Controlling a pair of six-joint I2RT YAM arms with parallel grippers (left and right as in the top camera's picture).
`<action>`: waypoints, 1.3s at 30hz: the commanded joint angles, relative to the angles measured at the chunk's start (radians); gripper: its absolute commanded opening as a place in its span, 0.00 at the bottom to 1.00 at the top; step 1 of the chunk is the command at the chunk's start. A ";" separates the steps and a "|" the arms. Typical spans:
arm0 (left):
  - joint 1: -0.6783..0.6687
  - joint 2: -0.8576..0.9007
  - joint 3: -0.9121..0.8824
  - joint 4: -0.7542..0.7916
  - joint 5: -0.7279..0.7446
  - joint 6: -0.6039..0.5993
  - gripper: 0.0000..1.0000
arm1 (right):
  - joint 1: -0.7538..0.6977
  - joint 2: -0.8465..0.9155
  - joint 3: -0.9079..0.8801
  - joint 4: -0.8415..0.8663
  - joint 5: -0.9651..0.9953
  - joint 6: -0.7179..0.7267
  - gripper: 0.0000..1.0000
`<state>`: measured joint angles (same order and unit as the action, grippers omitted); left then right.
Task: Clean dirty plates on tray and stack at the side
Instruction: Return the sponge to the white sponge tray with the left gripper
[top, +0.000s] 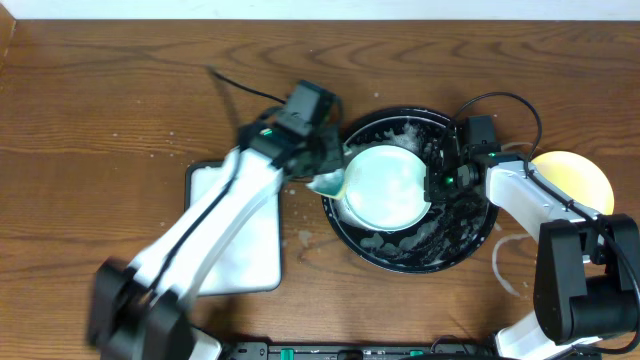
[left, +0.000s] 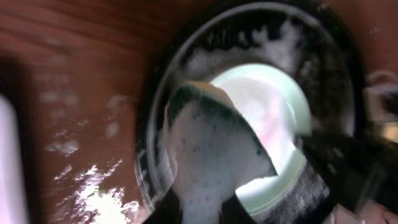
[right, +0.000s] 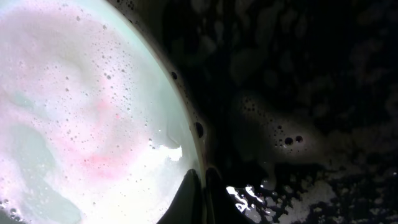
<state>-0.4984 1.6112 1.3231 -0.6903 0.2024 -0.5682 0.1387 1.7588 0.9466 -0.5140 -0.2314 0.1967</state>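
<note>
A pale mint-blue round plate (top: 385, 185) sits in the big round black soapy tray (top: 455, 245). The left end effector (top: 330, 175) carries a foamy green sponge (left: 211, 143) above the plate's left edge. The right end effector (right: 200, 180) pinches its right rim, likely steadying it.

The right gripper (right: 200, 198) was pinched shut on the rim of a foam-covered mint-blue plate (right: 81, 106) bearing a faint pink smear (right: 93, 158), with the sudsy black tray (right: 311, 81) beyond its edge.

Plate (top: 385, 188) in tray (top: 478, 225); left hand (top: 322, 172), right hand (top: 438, 180) flank.
</note>
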 joint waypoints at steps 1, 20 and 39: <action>0.038 -0.121 0.022 -0.090 -0.072 0.079 0.11 | -0.006 0.033 -0.028 -0.024 0.091 -0.018 0.01; 0.293 -0.157 -0.362 -0.101 -0.320 0.079 0.15 | -0.006 0.033 -0.028 -0.026 0.091 -0.019 0.01; 0.293 -0.392 -0.323 -0.143 -0.320 0.105 0.80 | -0.006 -0.261 -0.025 -0.084 0.092 -0.064 0.01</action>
<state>-0.2108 1.2701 0.9684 -0.8169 -0.1047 -0.4702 0.1387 1.6020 0.9150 -0.5903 -0.1761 0.1703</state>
